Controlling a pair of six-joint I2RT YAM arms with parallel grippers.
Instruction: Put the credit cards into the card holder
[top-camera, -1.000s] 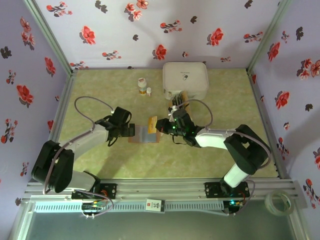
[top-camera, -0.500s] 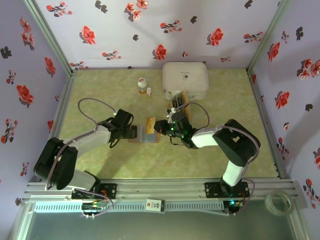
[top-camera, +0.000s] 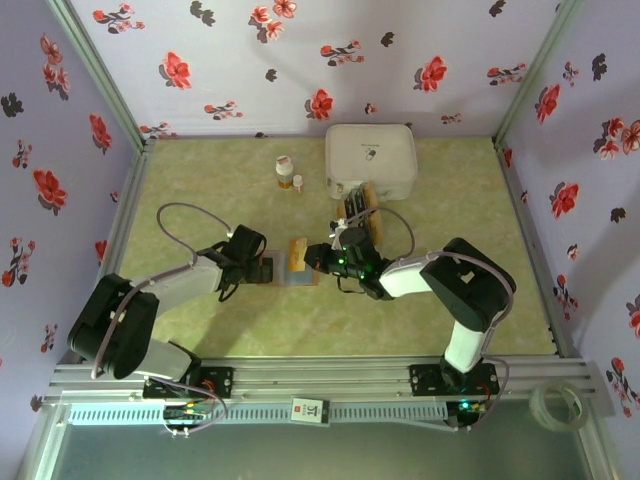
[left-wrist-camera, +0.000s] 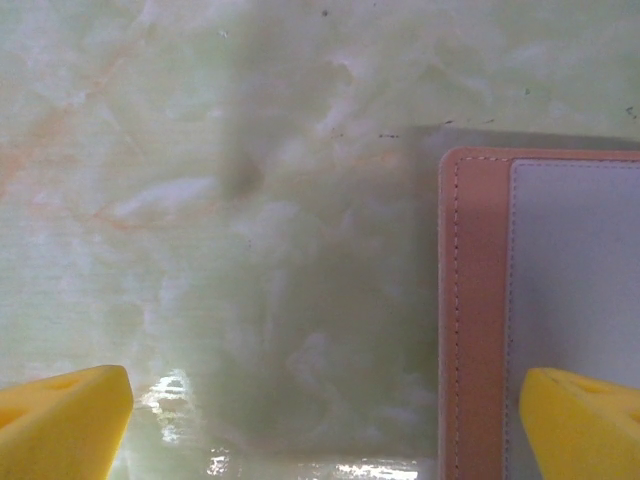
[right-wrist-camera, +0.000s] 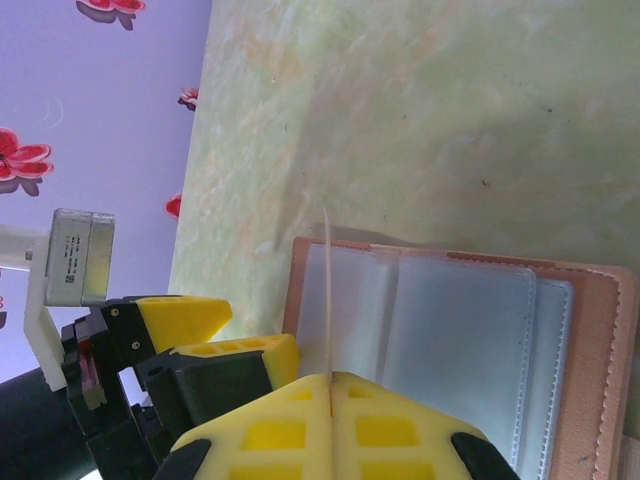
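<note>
Pinching a tan credit card (right-wrist-camera: 327, 300) edge-on: right gripper (right-wrist-camera: 330, 385), lower centre of right wrist view | card holder (top-camera: 283, 271) lying open, grey side up, centre of top view, below the card | left gripper (left-wrist-camera: 325, 420) jaws spread, lower corners, right-hand finger over card holder's edge

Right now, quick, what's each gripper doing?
Left gripper: open, holding nothing, one finger over the wallet.
Right gripper: closed on a card, seen edge-on above the open wallet.
</note>
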